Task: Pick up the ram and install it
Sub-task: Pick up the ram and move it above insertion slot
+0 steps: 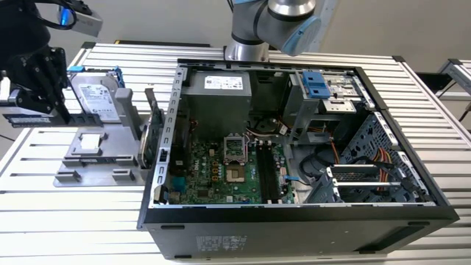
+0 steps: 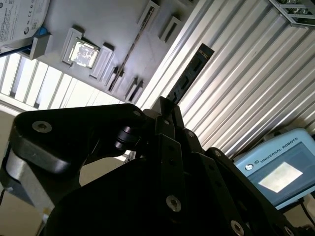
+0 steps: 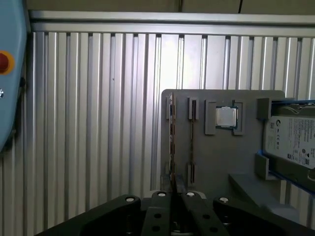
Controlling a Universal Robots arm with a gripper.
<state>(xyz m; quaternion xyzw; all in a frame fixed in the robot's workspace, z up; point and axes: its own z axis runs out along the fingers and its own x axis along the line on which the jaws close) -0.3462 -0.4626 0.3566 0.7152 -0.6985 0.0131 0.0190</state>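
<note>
The ram (image 2: 189, 73) is a dark, narrow stick standing out from between my gripper's (image 2: 167, 112) black fingers, which are shut on it. In the first wrist view the ram (image 3: 172, 142) shows edge-on as a thin strip rising from the gripper (image 3: 174, 195), beside the grey holder's edge. In the exterior view the gripper (image 1: 33, 107) hangs at the far left above the slatted table, with the ram (image 1: 26, 119) lying level under it, left of the grey holder (image 1: 96, 165). The motherboard's long memory slots (image 1: 265, 171) lie in the open computer case (image 1: 294, 215) to the exterior view's right.
The grey holder carries a silver hard drive with blue clips (image 1: 96, 96), a processor chip (image 3: 226, 117) and a green card (image 1: 147, 135) on edge. A power supply (image 1: 217, 96) and drive cage (image 1: 327, 91) fill the case's back. A pendant with a screen (image 2: 275, 169) lies nearby.
</note>
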